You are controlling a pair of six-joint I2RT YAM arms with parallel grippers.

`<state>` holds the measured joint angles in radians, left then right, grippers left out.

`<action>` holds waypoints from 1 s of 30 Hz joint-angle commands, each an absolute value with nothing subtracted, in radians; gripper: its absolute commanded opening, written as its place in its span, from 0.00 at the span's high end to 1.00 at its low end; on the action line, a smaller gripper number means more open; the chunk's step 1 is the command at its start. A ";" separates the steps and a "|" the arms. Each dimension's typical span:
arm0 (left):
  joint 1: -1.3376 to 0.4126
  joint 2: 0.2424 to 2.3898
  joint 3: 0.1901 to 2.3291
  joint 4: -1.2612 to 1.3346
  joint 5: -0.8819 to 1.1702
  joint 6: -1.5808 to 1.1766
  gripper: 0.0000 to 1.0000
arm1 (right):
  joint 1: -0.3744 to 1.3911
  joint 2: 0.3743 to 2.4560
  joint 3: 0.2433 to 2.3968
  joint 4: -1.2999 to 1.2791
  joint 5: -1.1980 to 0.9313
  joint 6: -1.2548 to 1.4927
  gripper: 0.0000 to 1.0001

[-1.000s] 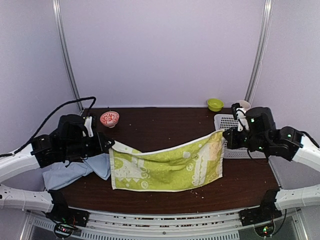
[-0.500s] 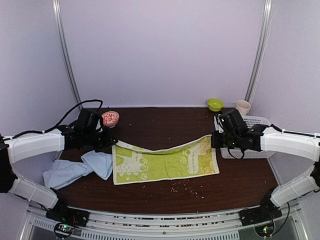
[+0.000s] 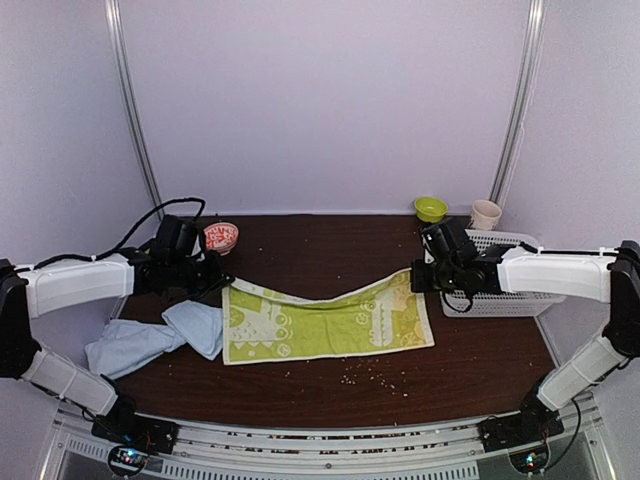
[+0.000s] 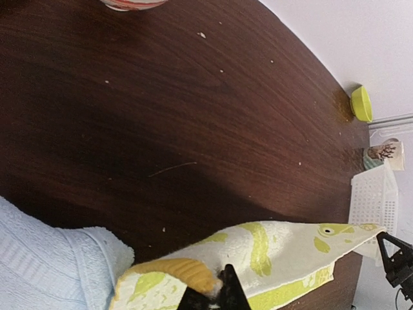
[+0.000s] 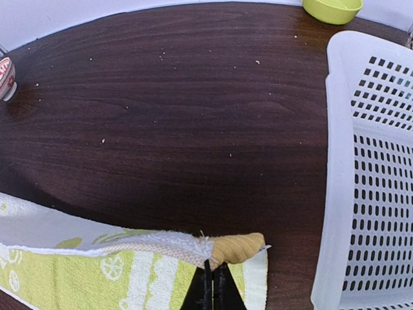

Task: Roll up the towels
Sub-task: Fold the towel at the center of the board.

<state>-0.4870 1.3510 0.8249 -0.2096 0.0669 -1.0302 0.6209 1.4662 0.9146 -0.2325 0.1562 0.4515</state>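
**Inspector:** Where is the spread towel [image 3: 325, 325]?

**Officer:** It is on the table [image 3: 320, 250], stretched between the left gripper [image 3: 222, 283] and the right gripper [image 3: 418, 278]. One far corner is pinched in each, and the rest lies nearer the bases.

**Inspector:** What is round the left gripper?

**Officer:** The crumpled towel [image 3: 150, 340] lies nearer and outward, against the spread towel's edge. A small bowl [image 3: 219, 237] sits just beyond the gripper.

**Inspector:** And the right?

**Officer:** A basket [image 3: 500, 303] is just outward of it. A second bowl [image 3: 431, 208] lies beyond the gripper, and a cup [image 3: 486, 214] stands behind the basket.
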 commanded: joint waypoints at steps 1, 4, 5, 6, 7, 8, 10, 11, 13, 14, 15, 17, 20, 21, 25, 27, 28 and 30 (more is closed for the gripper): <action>-0.423 1.324 0.803 -0.162 0.060 -0.989 1.00 | 0.615 1.508 0.998 -0.205 0.161 0.437 1.00; -0.405 1.316 0.809 -0.164 0.067 -0.967 1.00 | 0.615 1.525 1.024 -0.218 0.172 0.436 1.00; -0.405 1.317 0.811 -0.163 0.076 -0.962 1.00 | 0.616 1.526 1.023 -0.217 0.171 0.436 1.00; -0.404 1.321 0.809 -0.155 0.091 -0.958 1.00 | 0.617 1.526 1.021 -0.217 0.166 0.434 1.00; -0.405 1.324 0.801 -0.141 0.110 -0.959 1.00 | 0.620 1.528 1.015 -0.216 0.161 0.432 1.00; -0.405 1.328 0.785 -0.126 0.125 -0.959 1.00 | 0.624 1.528 1.008 -0.217 0.157 0.430 1.00; -0.404 1.331 0.753 -0.093 0.159 -0.969 1.00 | 0.636 1.523 0.988 -0.214 0.153 0.424 1.00; -0.404 1.331 0.734 -0.077 0.171 -0.974 1.00 | 0.644 1.520 0.979 -0.211 0.151 0.423 1.00; -0.406 1.323 0.697 -0.048 0.190 -0.981 1.00 | 0.654 1.514 0.961 -0.211 0.139 0.421 1.00; -0.406 1.317 0.679 -0.035 0.200 -0.985 1.00 | 0.657 1.513 0.956 -0.216 0.134 0.423 1.00; -0.408 1.310 0.665 -0.027 0.208 -0.987 1.00 | 0.660 1.510 0.950 -0.216 0.131 0.423 1.00; -0.412 1.291 0.642 -0.024 0.218 -0.988 1.00 | 0.665 1.501 0.938 -0.219 0.126 0.422 1.00; -0.426 1.255 0.614 -0.027 0.222 -0.985 1.00 | 0.669 1.487 0.919 -0.222 0.127 0.420 1.00; -0.429 1.245 0.605 -0.032 0.222 -0.987 1.00 | 0.669 1.485 0.914 -0.224 0.128 0.419 1.00; -0.438 1.203 0.573 -0.047 0.220 -0.991 1.00 | 0.669 1.477 0.893 -0.224 0.132 0.421 1.00; -0.441 1.185 0.560 -0.051 0.221 -0.996 1.00 | 0.669 1.470 0.881 -0.223 0.132 0.424 1.00; -0.443 1.178 0.555 -0.057 0.220 -0.997 1.00 | 0.669 1.468 0.876 -0.223 0.133 0.426 1.00; -0.451 1.165 0.549 -0.067 0.216 -0.999 1.00 | 0.670 1.460 0.863 -0.223 0.136 0.426 1.00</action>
